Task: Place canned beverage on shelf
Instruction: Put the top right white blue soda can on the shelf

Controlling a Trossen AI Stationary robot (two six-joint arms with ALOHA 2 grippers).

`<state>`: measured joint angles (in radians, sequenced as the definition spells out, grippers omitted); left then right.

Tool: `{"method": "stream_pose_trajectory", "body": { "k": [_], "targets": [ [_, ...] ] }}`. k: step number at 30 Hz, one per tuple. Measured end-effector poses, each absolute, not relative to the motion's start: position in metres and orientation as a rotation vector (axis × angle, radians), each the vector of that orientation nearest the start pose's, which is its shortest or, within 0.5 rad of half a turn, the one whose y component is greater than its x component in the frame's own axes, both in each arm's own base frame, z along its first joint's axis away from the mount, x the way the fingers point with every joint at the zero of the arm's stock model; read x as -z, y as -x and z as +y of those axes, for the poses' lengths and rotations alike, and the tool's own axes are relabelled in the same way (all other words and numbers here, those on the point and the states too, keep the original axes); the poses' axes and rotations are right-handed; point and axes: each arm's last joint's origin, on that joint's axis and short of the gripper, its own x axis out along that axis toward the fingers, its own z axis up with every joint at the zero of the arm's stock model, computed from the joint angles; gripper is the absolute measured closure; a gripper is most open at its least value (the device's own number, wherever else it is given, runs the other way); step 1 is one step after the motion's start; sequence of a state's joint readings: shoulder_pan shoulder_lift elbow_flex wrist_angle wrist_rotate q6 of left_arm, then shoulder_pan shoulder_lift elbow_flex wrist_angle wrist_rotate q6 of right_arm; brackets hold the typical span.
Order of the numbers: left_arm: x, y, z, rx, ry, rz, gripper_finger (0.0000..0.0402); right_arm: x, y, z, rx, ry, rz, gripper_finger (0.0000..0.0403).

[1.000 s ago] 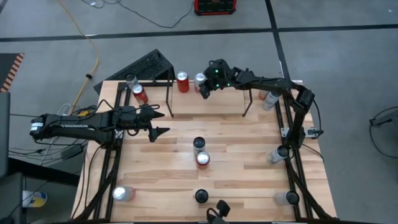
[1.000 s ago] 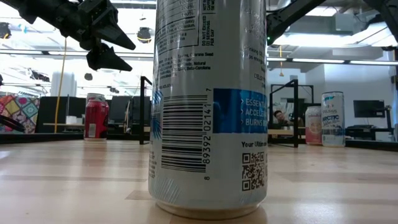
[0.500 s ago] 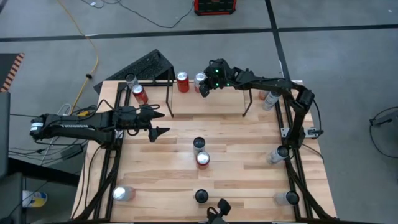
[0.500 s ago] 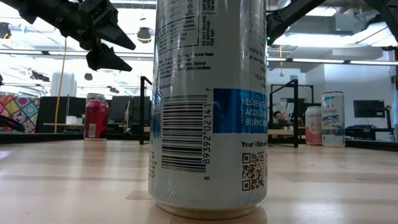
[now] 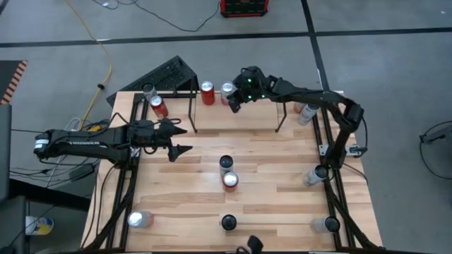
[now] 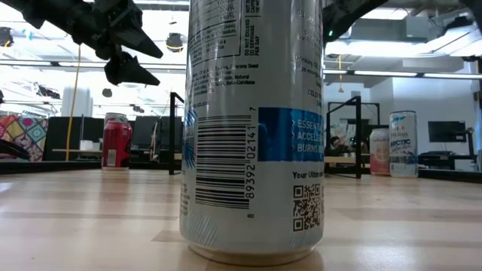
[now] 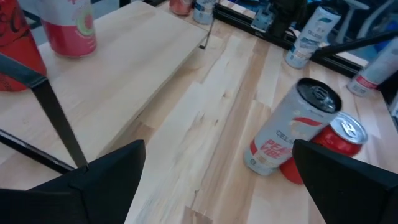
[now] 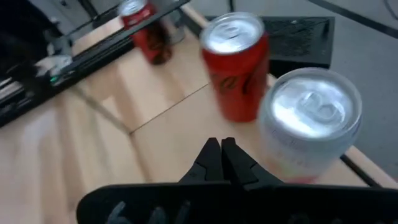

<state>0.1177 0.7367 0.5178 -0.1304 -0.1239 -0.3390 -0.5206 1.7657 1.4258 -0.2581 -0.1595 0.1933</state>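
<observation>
Where wire shelf (image 5: 236,92) stands, closed right gripper (image 8: 221,155), silver can (image 8: 308,124)

Low view, and a big silver can (image 6: 252,128) right at the lens fills the middle, its top cut off by the frame, walling off the table behind. The right arm (image 6: 343,15) shows only as a dark sliver above. Over in the left wrist view, a red can (image 7: 15,53) is clipped at the corner, label possibly cola, hard to read
</observation>
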Motion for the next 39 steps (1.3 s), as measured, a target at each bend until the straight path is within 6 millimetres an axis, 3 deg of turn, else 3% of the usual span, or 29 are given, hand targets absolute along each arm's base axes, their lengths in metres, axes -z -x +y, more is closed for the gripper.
{"method": "stream_pose_trajectory", "body": {
  "k": [5, 11, 19, 24, 31, 35, 39],
  "targets": [
    [-0.278, -0.159, 0.022, -0.290, 0.322, 0.331, 0.0009, -0.316, -0.336, -0.158, 0.330, -0.326, 0.568, 0.0403],
    [-0.307, -0.151, 0.020, -0.284, 0.322, 0.360, 0.0009, -0.352, -0.304, -0.105, 0.310, -0.250, 0.640, 0.0403],
    [-0.307, -0.150, 0.014, -0.239, 0.212, 0.364, 0.0009, -0.393, -0.247, -0.044, 0.278, -0.230, 0.651, 0.0403],
    [-0.305, -0.151, 0.017, -0.299, 0.163, 0.305, 0.0009, -0.412, -0.226, -0.009, 0.259, -0.186, 0.552, 0.0403],
    [-0.287, -0.160, 0.017, -0.316, 0.226, 0.302, 0.0009, -0.414, -0.229, 0.014, 0.350, -0.018, 0.502, 0.0403],
    [-0.280, -0.161, 0.017, -0.327, 0.265, 0.350, 0.0009, -0.410, -0.234, 0.013, 0.337, 0.146, 0.547, 0.0403],
    [-0.280, -0.164, 0.017, -0.318, 0.310, 0.335, 0.0009, -0.408, -0.236, 0.011, 0.353, 0.112, 0.553, 0.0403]
  ]
}}
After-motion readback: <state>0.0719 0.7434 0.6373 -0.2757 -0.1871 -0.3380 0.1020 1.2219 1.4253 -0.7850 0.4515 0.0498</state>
